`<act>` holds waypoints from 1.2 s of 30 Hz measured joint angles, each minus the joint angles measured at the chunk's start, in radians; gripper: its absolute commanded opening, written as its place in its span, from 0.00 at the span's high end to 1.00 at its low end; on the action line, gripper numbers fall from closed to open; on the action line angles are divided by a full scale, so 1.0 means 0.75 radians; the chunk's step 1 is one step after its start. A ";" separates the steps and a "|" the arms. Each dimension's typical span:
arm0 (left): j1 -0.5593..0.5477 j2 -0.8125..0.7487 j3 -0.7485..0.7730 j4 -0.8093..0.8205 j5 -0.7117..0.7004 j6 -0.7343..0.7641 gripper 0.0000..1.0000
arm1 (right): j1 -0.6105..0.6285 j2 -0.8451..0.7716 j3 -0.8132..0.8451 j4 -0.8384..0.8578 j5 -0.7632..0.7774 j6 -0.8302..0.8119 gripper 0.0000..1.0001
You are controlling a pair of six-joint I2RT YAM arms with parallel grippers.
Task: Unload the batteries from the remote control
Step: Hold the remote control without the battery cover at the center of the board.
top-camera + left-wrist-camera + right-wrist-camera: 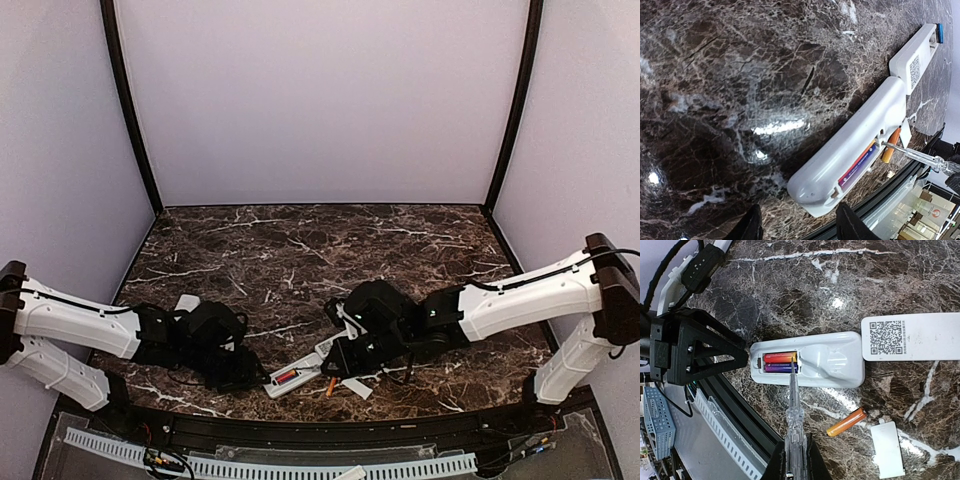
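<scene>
Red-orange and purple, two batteries (781, 363) lie side by side in the open bay of the white remote (832, 365), their long axes running along its length. The right gripper (795, 460) is pinched on a clear-handled tool (793, 405). The tool's shaft crosses the batteries at right angles, with its tip at their inner ends, toward the remote's middle. The pry likely starts from that end. The left gripper (800, 222) stands spread around the remote's bay end, not clearly touching it. A loose orange battery (846, 422) lies on the table (790, 290) just beside the remote, near a white cover (888, 449).
</scene>
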 measured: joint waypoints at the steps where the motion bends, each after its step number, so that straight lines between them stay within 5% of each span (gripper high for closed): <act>1: 0.000 0.006 0.000 0.002 0.002 0.001 0.52 | 0.000 0.009 0.006 0.000 -0.002 0.000 1.00; 36: 0.005 0.106 0.001 0.114 0.055 0.003 0.71 | 0.026 0.072 0.075 -0.063 0.017 0.006 1.00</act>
